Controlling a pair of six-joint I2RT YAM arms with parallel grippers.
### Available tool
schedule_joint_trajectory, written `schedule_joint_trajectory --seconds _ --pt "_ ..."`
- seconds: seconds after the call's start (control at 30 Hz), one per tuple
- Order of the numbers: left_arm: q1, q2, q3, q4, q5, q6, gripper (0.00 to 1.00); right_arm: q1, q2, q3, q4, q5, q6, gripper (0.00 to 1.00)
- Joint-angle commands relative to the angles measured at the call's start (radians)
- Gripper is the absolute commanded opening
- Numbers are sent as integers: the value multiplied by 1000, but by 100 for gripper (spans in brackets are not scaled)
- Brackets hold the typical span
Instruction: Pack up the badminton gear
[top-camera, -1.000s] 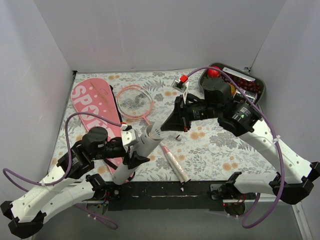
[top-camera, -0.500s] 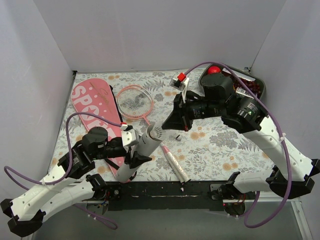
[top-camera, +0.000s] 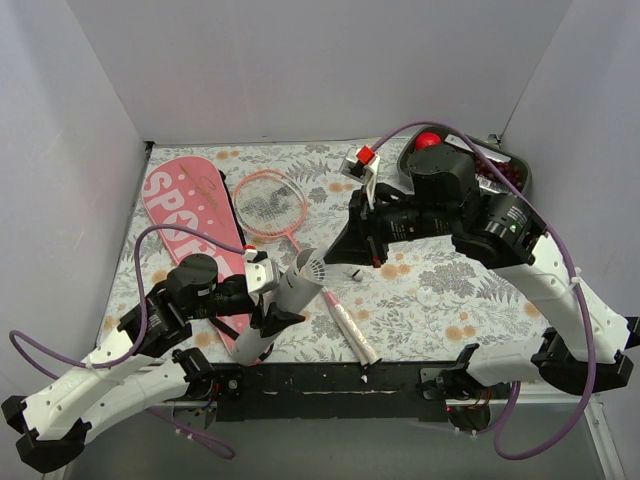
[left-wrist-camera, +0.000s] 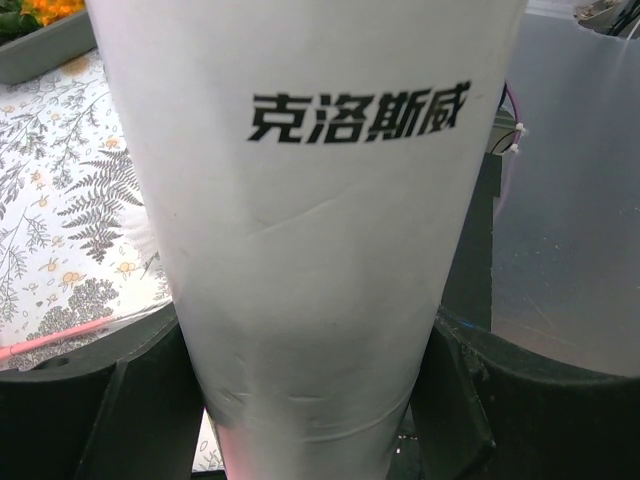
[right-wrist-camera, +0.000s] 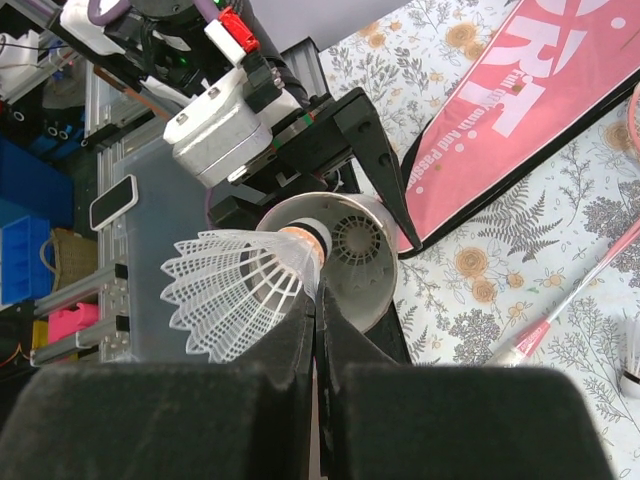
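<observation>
Right pincer (right-wrist-camera: 315, 305) pinching shuttlecock (right-wrist-camera: 235, 290), left pincer (top-camera: 268, 298) clamping white tube (left-wrist-camera: 320, 230), floral table cloth (top-camera: 430, 290), plain white walls (top-camera: 300, 70)

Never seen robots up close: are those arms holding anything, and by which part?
The left jaws clamp the white tube around its middle; the right jaws pinch the shuttlecock by its feather skirt.

We only get the tube (left-wrist-camera: 320, 250) cropped top and bottom up close, and the left arm (top-camera: 150, 335) covers the near end of the bag (top-camera: 185, 205).
</observation>
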Motion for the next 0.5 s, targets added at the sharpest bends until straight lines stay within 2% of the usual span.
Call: schedule_joint_trajectory --seconds 0.0,0.27,0.47 --pt "-8 -5 9 35 -5 7 11 27 36 10 1 34 -24 1" --pt "-10 -14 6 32 -10 7 11 50 126 33 -35 68 -58 1" --pt "-16 -10 6 35 -19 10 11 115 164 10 -38 100 -67 1"
